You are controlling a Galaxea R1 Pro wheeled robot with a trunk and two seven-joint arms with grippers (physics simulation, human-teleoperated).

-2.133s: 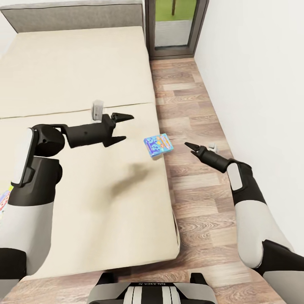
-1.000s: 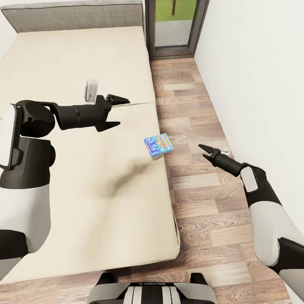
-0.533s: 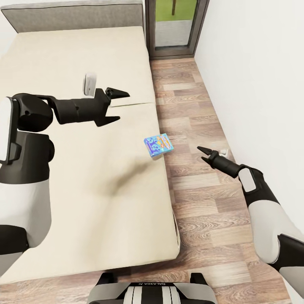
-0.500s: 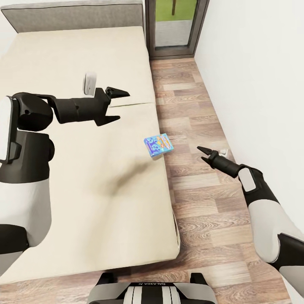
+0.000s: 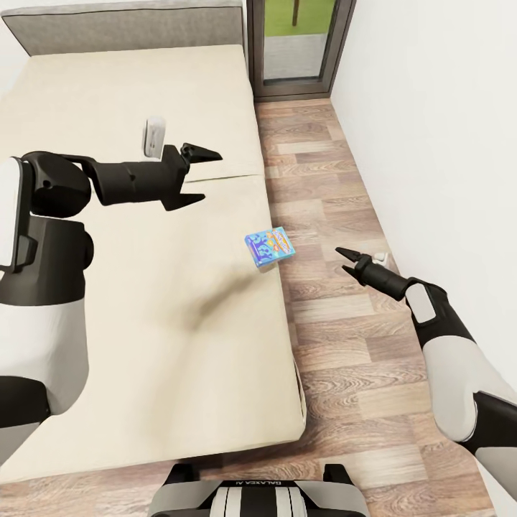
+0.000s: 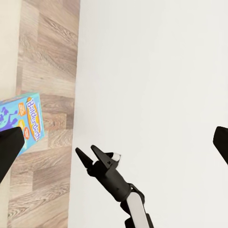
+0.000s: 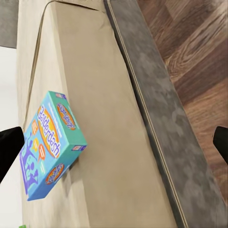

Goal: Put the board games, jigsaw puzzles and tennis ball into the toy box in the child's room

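Observation:
A small blue board game [image 5: 269, 246] lies on the beige bed [image 5: 129, 301], right at the mattress's right edge. My left gripper [image 5: 209, 174] hovers open over the bed, up and to the left of the game, with nothing in it. Over the wood floor to the game's right, my right gripper [image 5: 340, 259] is open and points at it from a short gap away. The left wrist view has the blue board game [image 6: 21, 124] with the right gripper [image 6: 88, 155] beyond it. From the right wrist, the same board game [image 7: 50, 145] rests on the mattress between my dark fingertips [image 7: 10, 145].
A white wall [image 5: 431, 108] runs close along the right of a narrow strip of plank floor [image 5: 337, 345]. A dark-framed glass door [image 5: 298, 43] stands at the far end. The grey headboard [image 5: 122, 29] closes the bed's far side.
Over two seconds the left gripper rose and moved up the bed, away from the blue game. The right gripper drew back a little to the right. The game has not moved.

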